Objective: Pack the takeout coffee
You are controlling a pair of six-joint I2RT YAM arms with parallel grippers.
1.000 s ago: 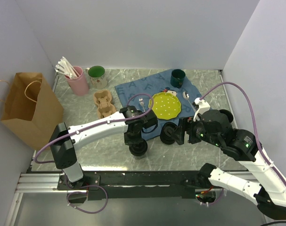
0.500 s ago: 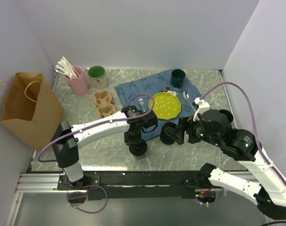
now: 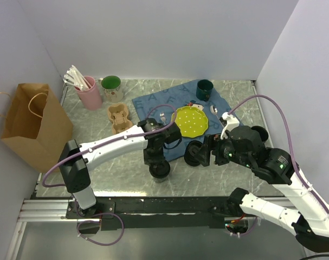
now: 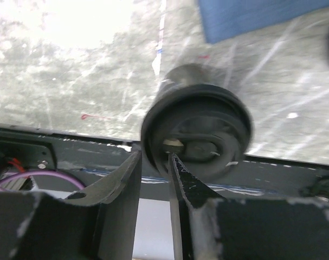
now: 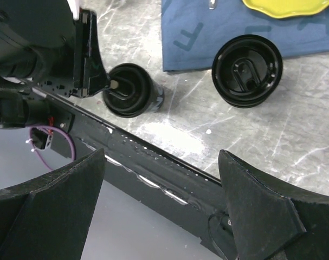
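Note:
One takeout coffee cup [image 3: 160,171], greyish with a black lid, stands upright near the table's front edge [image 4: 199,132] [image 5: 133,91]. My left gripper [image 3: 155,161] [image 4: 154,157] hangs right over it with its jaws a little apart, straddling the lid's near rim. A second black-lidded cup [image 3: 194,154] [image 5: 247,70] stands to the right, at the edge of the blue cloth [image 3: 153,103]. My right gripper [image 3: 206,152] [image 5: 159,189] is wide open just right of that cup, holding nothing.
A tan cardboard cup carrier [image 3: 119,119] lies at the left of the cloth. A brown paper bag [image 3: 34,124] stands at the far left. On the cloth are a yellow plate [image 3: 191,120] and a dark green mug [image 3: 204,89]. A pink cup [image 3: 90,92] and another mug [image 3: 111,88] stand behind.
My left jaws were shut and have parted a little at the cup's rim. The cup stays where it stood. The right arm has barely moved.

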